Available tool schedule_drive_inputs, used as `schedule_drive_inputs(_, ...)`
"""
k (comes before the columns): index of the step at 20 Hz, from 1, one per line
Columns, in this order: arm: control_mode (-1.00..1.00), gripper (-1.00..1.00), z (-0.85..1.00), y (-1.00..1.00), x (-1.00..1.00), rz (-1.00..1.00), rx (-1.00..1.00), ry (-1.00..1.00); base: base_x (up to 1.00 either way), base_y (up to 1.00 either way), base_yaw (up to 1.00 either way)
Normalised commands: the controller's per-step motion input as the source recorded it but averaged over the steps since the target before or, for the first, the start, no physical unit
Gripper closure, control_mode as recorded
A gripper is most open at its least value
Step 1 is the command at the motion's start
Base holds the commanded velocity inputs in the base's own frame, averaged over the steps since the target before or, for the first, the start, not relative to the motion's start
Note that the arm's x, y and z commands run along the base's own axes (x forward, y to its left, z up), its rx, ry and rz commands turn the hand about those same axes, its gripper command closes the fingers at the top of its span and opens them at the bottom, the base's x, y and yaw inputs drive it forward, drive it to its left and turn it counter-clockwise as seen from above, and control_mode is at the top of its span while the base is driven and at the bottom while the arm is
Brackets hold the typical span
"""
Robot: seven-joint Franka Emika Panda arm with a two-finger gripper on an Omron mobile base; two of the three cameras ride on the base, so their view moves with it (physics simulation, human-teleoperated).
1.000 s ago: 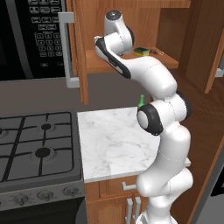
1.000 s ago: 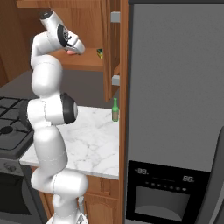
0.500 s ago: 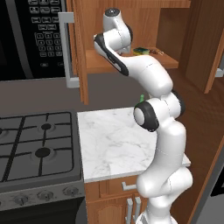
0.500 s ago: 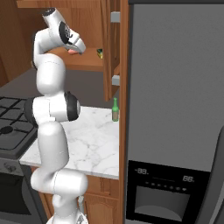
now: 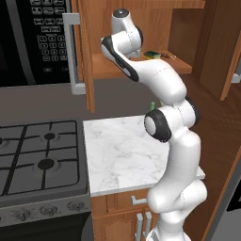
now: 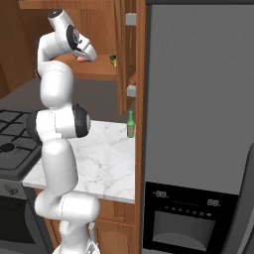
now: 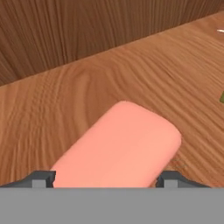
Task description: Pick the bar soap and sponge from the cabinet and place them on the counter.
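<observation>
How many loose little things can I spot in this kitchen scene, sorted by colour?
Pink: 1, the bar soap on the cabinet shelf, lying between the gripper fingertips.
Yellow and dark green: 1, the sponge on the same shelf.
Green: 1, the bottle standing on the counter.
Total: 3. A small thing beside the sponge is too small to name.

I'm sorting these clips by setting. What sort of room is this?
A simulated home kitchen, by the look of it: a gas stove beside a marble counter, a microwave above, and a tall fridge at the right.
</observation>
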Motion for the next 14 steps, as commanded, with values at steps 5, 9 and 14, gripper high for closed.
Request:
schedule_drive_inputs(5, -1.0, 1.0, 0.0, -0.1, -0.76, 0.0, 0.06, -0.11, 0.0, 0.0, 0.0)
schedule_drive_inputs(9, -1.0, 1.0, 0.11, -0.15, -0.91, 0.0, 0.06, -0.16, 0.0, 0.0, 0.0)
schedule_drive_inputs(14, -1.0, 1.0, 0.25, -0.26, -0.97, 0.0, 0.06, -0.2, 0.0, 0.0, 0.0)
